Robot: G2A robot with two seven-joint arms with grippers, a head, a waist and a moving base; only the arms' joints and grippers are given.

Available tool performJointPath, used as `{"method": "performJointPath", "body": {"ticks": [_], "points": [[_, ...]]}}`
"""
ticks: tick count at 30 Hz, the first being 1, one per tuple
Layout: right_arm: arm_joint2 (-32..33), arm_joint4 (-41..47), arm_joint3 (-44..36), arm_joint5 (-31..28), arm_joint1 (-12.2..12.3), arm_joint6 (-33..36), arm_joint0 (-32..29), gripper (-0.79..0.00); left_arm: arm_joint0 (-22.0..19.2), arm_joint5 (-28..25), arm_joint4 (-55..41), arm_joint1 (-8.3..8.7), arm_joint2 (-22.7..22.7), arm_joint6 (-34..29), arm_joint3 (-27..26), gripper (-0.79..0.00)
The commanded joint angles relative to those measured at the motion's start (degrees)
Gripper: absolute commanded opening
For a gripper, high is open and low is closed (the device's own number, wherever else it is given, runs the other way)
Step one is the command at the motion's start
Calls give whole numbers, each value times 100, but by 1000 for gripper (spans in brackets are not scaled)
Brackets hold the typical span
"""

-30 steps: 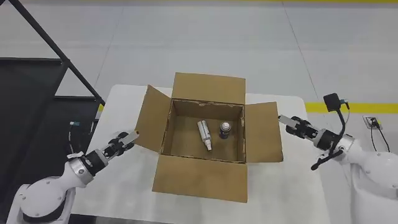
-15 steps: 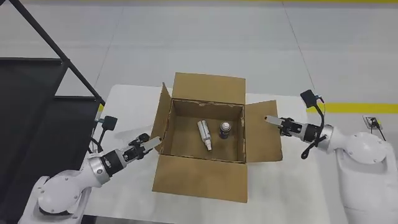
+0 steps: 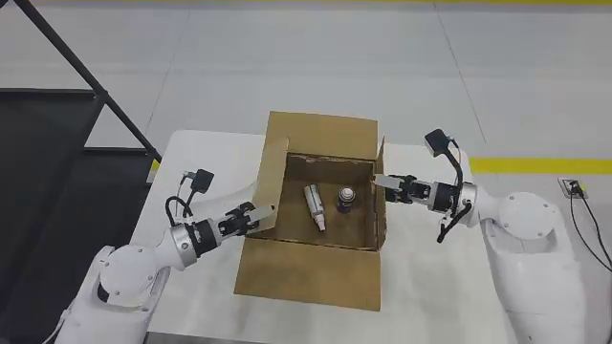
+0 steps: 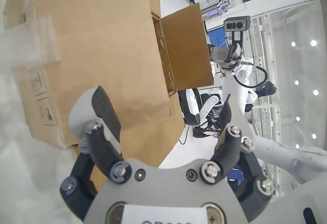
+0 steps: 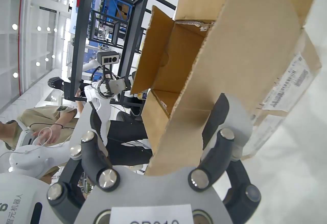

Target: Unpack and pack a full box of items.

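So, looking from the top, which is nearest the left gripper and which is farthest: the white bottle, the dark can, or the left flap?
1. The left flap, standing up right beside the left gripper.
2. The white bottle, lying in the middle of the box.
3. The dark can, standing past the bottle, toward the right side.

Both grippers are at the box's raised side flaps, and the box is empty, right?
Not empty: the top view shows a white bottle and a dark container in the box. The left gripper and right gripper are at its raised flaps.
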Motion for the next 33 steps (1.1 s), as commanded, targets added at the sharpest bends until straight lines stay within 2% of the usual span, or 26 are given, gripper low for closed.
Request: {"method": "performJointPath", "body": {"ticks": [1,8,14,26,29,33], "points": [[-220,95,198,-61,-30,-248,63,0,-59,-6,-33,-12,106,64,108,0],[-909,-474,542,-235,-99,-1149,214,0,-138,-57,29,-34,378,190,315,0],[-1155,-1025,478,-370,-97,-1778,148,0,-241,61,118,-50,517,403,515,0],[-1584,-2183,114,-34,-61,-2134,66,0,-371,88,163,-64,696,484,711,0],[-1646,-2268,84,25,-59,-2161,72,0,-327,57,139,-51,639,499,644,0],[-1623,-2176,47,24,-48,-2160,81,0,-117,-81,23,-2,382,447,290,0]]}}
